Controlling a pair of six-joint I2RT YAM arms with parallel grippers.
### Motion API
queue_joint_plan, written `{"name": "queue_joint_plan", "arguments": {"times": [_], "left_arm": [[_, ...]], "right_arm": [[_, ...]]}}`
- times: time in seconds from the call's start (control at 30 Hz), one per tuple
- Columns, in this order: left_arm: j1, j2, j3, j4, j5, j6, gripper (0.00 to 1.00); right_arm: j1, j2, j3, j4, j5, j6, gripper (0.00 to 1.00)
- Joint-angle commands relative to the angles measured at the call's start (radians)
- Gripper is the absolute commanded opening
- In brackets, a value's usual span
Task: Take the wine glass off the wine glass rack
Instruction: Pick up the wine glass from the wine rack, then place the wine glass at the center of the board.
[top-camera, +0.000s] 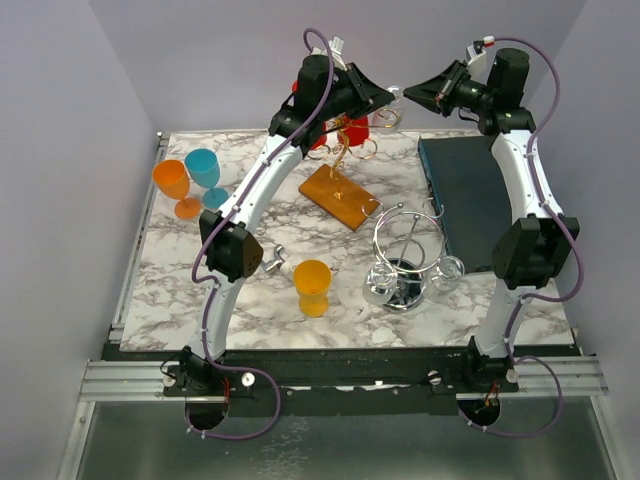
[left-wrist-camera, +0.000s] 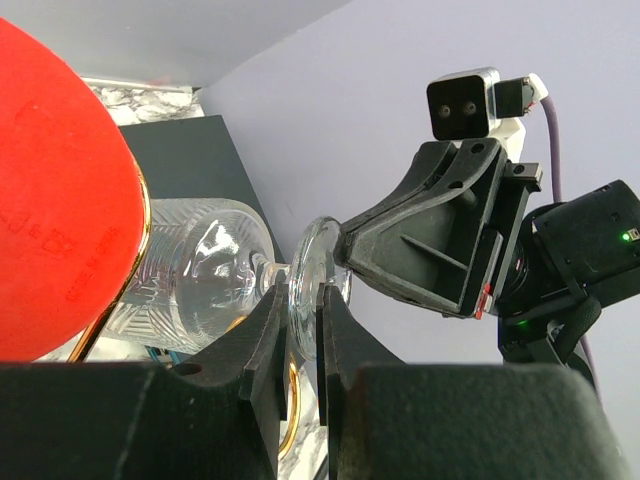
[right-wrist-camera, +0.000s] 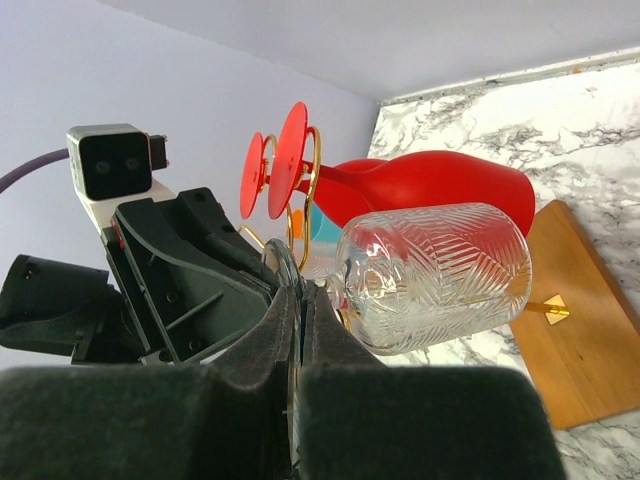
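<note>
- Two-handedly holding the wine glass (right-wrist-camera: 440, 270) aloft over the far edge of the worktop (top-camera: 200, 290), hanging upside down with the stem upright.
- Pinching one side of the clear foot (left-wrist-camera: 312, 270) with the left gripper (left-wrist-camera: 303, 300), jaws standing narrowly apart on the glass.
- Nipping the same foot at the opposite side of its rim with the right gripper (right-wrist-camera: 296, 300), jaws pressing almost together on the thin edge.
- Holding the cut-pattern bowl just beside the red glasses (right-wrist-camera: 430, 185) carried in the gold wire wine glass rack (top-camera: 340, 160); showing no clear sign whether the bowl is touching the wire.
- Resting that rack on its wooden base (top-camera: 340, 198) near the middle of the far edge.
- Sharing the worktop with an orange glass (top-camera: 172, 182) and a teal glass (top-camera: 203, 170) at the left edge, an orange cup (top-camera: 312, 288) toward the near edge, a chrome rack (top-camera: 400, 270) to its right, and a dark tray (top-camera: 465, 200) along the right edge.
</note>
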Motion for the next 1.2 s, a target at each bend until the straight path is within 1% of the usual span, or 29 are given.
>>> {"name": "queue_joint_plan", "arguments": {"times": [0.0,0.57,1.17], "left_arm": [[-0.052,-0.031,0.029,0.056,0.083,0.024,0.00],[-0.068,-0.020,0.039,0.062,0.087,0.025,0.00],[-0.084,-0.036,0.012,0.063,0.084,0.046,0.00]], "right_arm": [[0.008,-0.047,-0.015,0.008,0.054,-0.006,0.01],[0.007,-0.084,-0.069,0.007,0.101,-0.022,0.01],[0.004,-0.107,-0.100,0.013,0.109,-0.026,0.01]]}}
